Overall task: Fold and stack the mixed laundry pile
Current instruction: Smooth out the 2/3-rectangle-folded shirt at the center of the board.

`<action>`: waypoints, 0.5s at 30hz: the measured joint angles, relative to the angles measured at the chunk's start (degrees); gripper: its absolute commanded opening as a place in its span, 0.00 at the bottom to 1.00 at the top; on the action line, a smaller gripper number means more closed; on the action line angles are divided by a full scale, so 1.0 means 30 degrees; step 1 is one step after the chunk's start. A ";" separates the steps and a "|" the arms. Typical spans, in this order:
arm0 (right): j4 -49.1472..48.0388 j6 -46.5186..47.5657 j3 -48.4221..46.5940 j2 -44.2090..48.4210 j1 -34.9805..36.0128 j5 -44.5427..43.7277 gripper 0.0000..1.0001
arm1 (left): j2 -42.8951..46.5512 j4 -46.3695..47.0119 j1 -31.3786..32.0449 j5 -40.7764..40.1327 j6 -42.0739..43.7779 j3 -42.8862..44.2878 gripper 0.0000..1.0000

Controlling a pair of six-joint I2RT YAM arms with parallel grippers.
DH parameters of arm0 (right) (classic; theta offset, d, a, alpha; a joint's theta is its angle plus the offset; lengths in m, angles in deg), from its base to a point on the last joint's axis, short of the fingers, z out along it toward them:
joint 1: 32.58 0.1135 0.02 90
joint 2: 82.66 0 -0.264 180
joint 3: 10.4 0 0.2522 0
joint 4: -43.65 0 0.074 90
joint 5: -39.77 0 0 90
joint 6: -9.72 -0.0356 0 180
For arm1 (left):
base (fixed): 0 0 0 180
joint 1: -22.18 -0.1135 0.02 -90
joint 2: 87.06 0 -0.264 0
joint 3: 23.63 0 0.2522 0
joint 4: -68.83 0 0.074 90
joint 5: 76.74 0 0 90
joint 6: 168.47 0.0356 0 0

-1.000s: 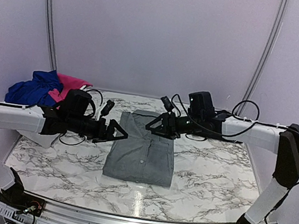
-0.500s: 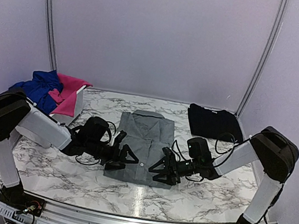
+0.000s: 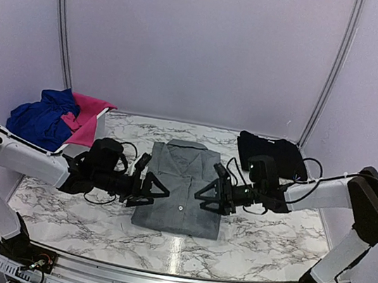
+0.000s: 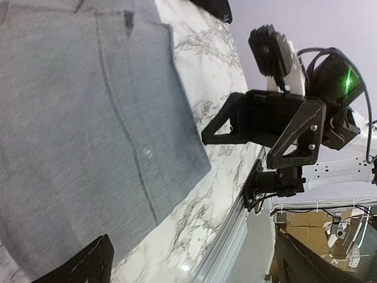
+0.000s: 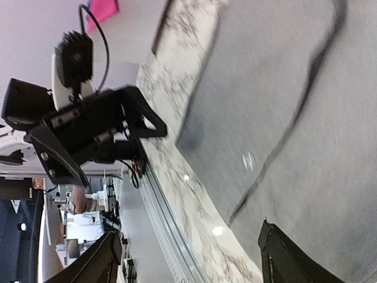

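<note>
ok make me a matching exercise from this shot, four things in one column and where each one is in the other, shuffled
Things:
1. grey shirt
2. black garment
3. blue and pink garments
4. left end effector

Places:
A. far right corner of the table
B. lying flat in the middle of the table
C. heaped at the far left corner
D. open, at the shirt's left side

Pairs: 1-B, 2-A, 3-C, 4-D
</note>
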 measured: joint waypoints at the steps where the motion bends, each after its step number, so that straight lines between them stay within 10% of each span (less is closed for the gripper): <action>1: 0.0401 0.0342 -0.0962 0.0095 -0.0219 0.0029 0.76 | -0.0117 -0.0204 0.0000 -0.0029 0.0153 0.0692 0.99; 15: 0.1362 0.2987 -0.9442 -0.8743 -0.1603 0.0488 0.72 | -0.7978 -0.0517 -0.2448 -0.0211 0.1647 0.8451 0.99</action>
